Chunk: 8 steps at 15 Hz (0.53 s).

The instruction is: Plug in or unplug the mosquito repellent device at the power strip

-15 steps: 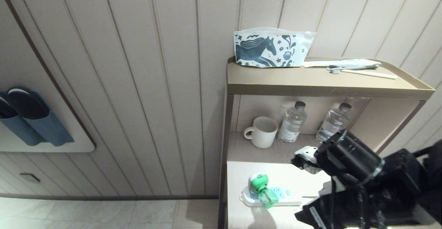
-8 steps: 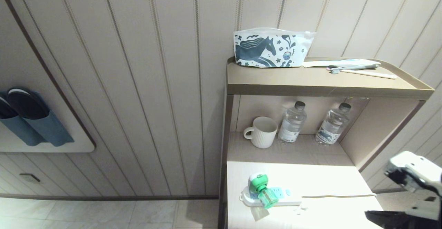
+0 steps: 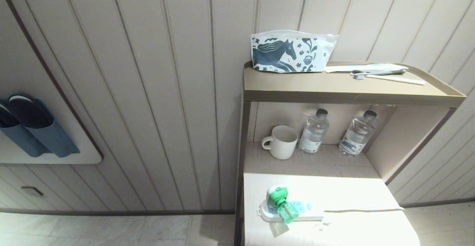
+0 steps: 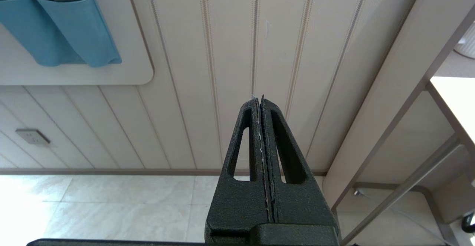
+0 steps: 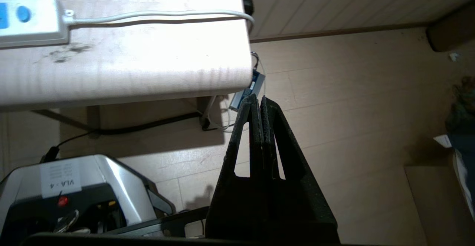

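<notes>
- Far left in the head view, a pair of dark slippers in blue fabric pockets (image 3: 35, 131) hangs on a white wall panel; below it sits a small grey wall plate (image 3: 32, 191).
- The left gripper (image 4: 261, 101) hangs over the pale tiled floor (image 4: 111, 205), facing the striped wall panelling; its two black fingers are pressed flat together with nothing between them.
- On the top of the beige two-tier shelf unit (image 3: 334, 90), a white zip pouch printed with a dark blue horse (image 3: 291, 52) leans against the wall; to its right lie a flat white packet and a toothbrush (image 3: 387, 76).
- In the open compartment below stand a white ribbed mug (image 3: 281, 141) and two clear plastic water bottles with dark caps (image 3: 314, 131), all upright (the mug leftmost).
- On the bright white lower surface (image 3: 352, 194), the long white power strip with light-blue socket faces (image 3: 293, 210) lies near the front left corner. The mosquito repellent device with green-and-white head and translucent green bottle (image 3: 282, 200) sits plugged into the strip's left end, tilted forward.
- The strip's white cord (image 3: 363, 210) runs right along the surface to its edge.
- The right gripper (image 5: 258, 103) is low beside the surface's right end, over tan floor, well apart from the strip; its fingers are closed tight on nothing.
</notes>
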Tool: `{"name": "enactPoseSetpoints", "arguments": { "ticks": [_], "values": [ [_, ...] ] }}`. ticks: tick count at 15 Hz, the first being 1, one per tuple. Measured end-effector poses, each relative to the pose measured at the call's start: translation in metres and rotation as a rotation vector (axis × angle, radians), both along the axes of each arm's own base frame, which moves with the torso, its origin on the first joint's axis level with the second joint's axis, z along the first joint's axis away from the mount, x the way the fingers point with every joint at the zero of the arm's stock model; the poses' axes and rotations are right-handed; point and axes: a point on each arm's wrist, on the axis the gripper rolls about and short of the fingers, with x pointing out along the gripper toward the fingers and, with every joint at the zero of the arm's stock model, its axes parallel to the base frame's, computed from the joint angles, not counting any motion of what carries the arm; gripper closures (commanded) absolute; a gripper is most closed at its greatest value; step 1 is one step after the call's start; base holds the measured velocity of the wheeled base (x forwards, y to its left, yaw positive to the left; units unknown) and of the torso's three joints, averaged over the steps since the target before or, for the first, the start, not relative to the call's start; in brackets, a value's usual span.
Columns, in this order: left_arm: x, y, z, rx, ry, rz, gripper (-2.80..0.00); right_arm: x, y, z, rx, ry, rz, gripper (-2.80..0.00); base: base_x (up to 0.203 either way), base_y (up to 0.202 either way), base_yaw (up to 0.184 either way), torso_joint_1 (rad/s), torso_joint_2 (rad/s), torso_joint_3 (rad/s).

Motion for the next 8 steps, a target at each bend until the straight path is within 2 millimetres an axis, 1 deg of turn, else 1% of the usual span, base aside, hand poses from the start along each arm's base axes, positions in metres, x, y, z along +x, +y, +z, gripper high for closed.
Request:
{"name": "enactPoseSetpoints", "arguments": {
  "ticks": [2,5,6,8],
  "values": [
    [0.000,0.000,0.000,0.000,0.000,0.000,0.00,-0.015,-0.004,-0.012,-0.016,-0.039,-0.088,0.00,0.000,0.000,0.000,0.000,0.00,0.000],
    [0.000,0.000,0.000,0.000,0.000,0.000,0.00,-0.030,-0.004,-0.032,-0.053,-0.088,-0.211,0.00,0.000,0.000,0.000,0.000,0.00,0.000],
    [0.000,0.000,0.000,0.000,0.000,0.000,0.00,-0.033,-0.004,-0.041,-0.077,-0.119,-0.225,0.00,0.000,0.000,0.000,0.000,0.00,0.000],
    [0.000,0.000,0.000,0.000,0.000,0.000,0.00,-0.037,-0.002,-0.050,-0.124,-0.231,-0.222,0.00,0.000,0.000,0.000,0.000,0.00,0.000]
  ]
}}
